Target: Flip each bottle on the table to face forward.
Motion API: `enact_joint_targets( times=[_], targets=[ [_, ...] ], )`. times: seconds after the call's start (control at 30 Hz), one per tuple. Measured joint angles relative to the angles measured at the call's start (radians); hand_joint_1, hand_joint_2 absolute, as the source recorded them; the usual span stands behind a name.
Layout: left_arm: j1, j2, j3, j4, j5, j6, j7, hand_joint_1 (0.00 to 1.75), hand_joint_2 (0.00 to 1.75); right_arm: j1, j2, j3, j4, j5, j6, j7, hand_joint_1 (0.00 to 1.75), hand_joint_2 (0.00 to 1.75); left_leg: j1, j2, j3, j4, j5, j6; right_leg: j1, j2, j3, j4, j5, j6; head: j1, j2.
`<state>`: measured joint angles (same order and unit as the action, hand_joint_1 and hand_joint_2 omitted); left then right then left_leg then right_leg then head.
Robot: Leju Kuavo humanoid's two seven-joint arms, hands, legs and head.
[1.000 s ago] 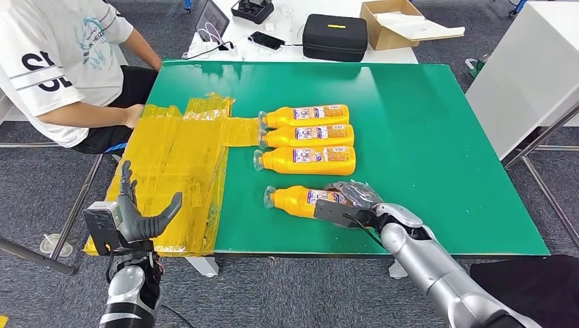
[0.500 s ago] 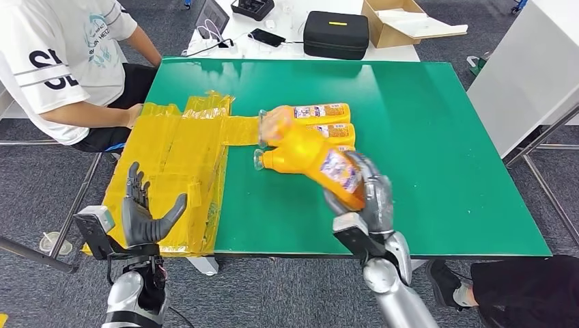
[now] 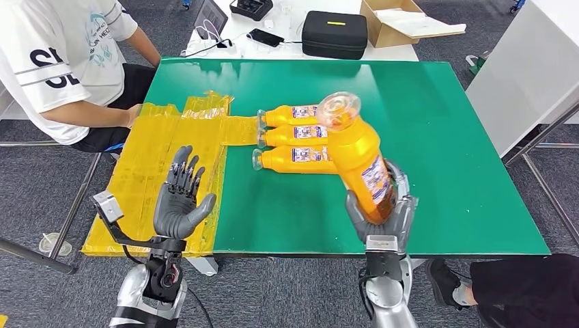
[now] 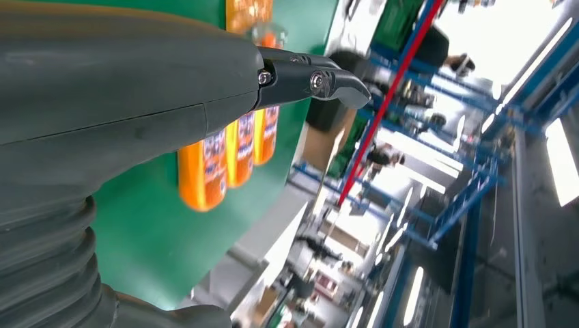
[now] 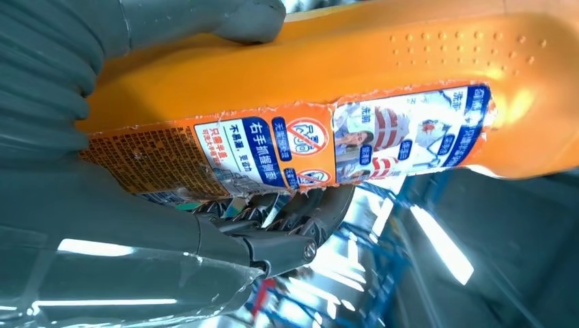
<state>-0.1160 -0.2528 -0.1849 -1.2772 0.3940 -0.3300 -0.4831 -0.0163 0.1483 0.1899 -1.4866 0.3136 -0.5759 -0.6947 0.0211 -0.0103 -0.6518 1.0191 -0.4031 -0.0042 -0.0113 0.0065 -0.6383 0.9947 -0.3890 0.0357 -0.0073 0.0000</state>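
The right robot hand (image 3: 381, 217) grips the lifted bottle (image 3: 358, 158) around its lower body, holding it up off the green surface (image 3: 437, 137) with the clear cap pointing up and away, just in front of the row. Three bottles (image 3: 300, 137) lie side by side on the surface beyond it, caps toward the yellow bags (image 3: 171, 164), labels up and readable, so they look sorted. My guess is the held one is the last to go: it needs turning and setting down beside the row with its front label up.

The left robot hand (image 3: 179, 205) hangs open, fingers spread, holding nothing, above the near edge of the yellow bags.

Hard to judge: from the right wrist, the held bottle's label (image 5: 287, 147) is torn along one edge and partly covered by the fingers (image 5: 293, 212), and I can't tell which face counts as the front. The held bottle also hides the base ends of the row. A seated person (image 3: 61, 61) is beyond the bags, cut off by the frame.
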Motion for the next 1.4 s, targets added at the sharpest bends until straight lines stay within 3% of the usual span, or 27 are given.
enact_joint_targets(
  times=[0.33,0.73,1.4],
  targets=[
    [0.005,0.008,-0.037,-0.006,0.012,-0.03,0.009,0.0,1.75,0.003,0.029,0.031,0.1,-0.041,0.043,0.0,1.75,1.75,0.0,0.0,-0.001,0.0,0.0,0.0,0.0,0.0,0.0,0.0,0.0,0.0,0.0,0.0],
    [0.005,0.008,-0.106,0.061,0.064,-0.089,0.05,0.0,1.75,-0.075,0.056,0.246,0.316,-0.038,-0.011,0.0,1.75,1.75,0.0,0.0,-0.001,0.0,0.0,0.0,0.0,0.0,-0.001,0.0,0.0,0.0,0.0,0.0],
    [-0.012,0.008,-0.145,0.124,0.083,-0.112,0.06,0.0,1.75,-0.131,0.096,0.348,0.498,-0.028,0.011,-0.001,1.75,1.75,0.0,0.0,-0.001,0.0,0.0,0.0,0.0,0.0,-0.001,0.0,0.0,0.0,0.0,0.0]
  ],
)
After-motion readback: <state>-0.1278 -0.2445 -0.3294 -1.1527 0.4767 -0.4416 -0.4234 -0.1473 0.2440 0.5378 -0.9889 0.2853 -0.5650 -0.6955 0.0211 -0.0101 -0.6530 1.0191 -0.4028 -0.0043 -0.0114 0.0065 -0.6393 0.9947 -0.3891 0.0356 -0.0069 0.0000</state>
